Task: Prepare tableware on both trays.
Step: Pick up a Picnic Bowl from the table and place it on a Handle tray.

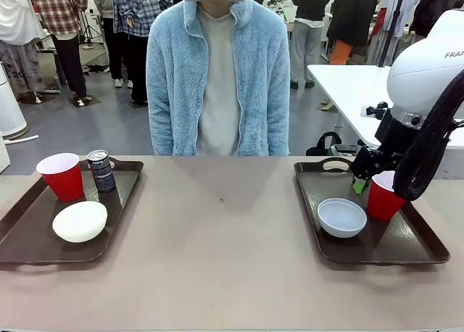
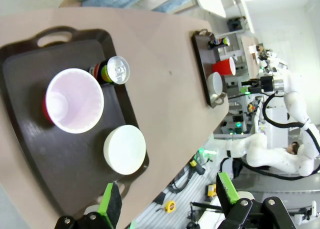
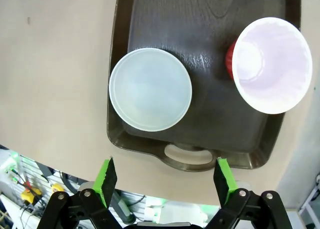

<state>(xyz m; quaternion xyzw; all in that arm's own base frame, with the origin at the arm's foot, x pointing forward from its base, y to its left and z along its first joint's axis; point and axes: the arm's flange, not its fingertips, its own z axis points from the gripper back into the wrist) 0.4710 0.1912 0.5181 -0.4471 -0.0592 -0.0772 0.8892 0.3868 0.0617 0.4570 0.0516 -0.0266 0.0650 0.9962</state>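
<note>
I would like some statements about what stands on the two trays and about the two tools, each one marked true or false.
1. The left tray holds a red cup, a can and a white bowl. True.
2. The can lies on its side. False: it stands upright beside the red cup.
3. The right tray holds a grey bowl and a second red cup. True.
4. The right tool grips the second red cup. False: its jaws are open and hold nothing.
5. The left tool is shut on the white bowl. False: it is open, and the bowl rests on the tray.
</note>
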